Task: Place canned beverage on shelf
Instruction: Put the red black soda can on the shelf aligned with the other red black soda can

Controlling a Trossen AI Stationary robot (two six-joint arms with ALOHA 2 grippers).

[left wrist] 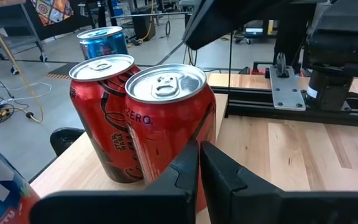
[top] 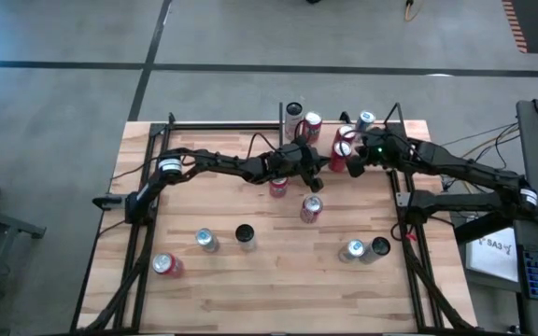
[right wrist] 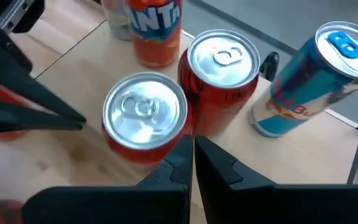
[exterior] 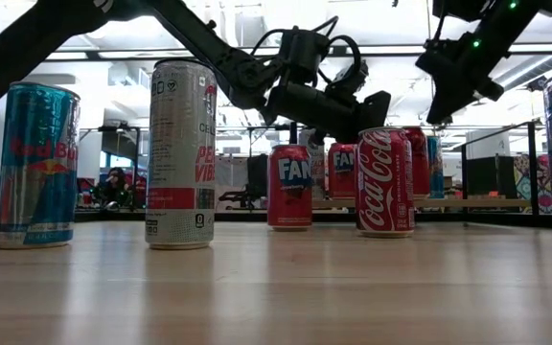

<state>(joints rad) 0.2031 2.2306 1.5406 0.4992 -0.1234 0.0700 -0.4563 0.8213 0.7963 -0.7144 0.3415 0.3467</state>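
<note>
Two red Coke Zero cans (left wrist: 166, 118) (left wrist: 101, 106) stand upright side by side at the table's far right, by the shelf (exterior: 468, 202). A blue Red Bull can (right wrist: 328, 68) stands just beyond them. My left gripper (left wrist: 199, 152) reaches level from the table's left, shut, with its tips at the nearer red can's side. In the right wrist view it is the dark wedge (right wrist: 48, 99) beside that can (right wrist: 145, 112). My right gripper (right wrist: 192, 146) hangs shut above the two red cans, slanting down, holding nothing. My left gripper's shut fingertips (left wrist: 188, 158) stand near the rim of the nearer Coke Zero can, coming level from the table's left. I cannot tell whether they touch it. The can stands upright on the wood.
A Fanta can (top: 278, 185) and a Coca-Cola can (top: 311, 208) stand mid-table. Several more cans stand toward the near edge, among them a red one (top: 166, 265) and a black one (top: 245, 233). A white can (top: 294, 114) stands at the far edge.
</note>
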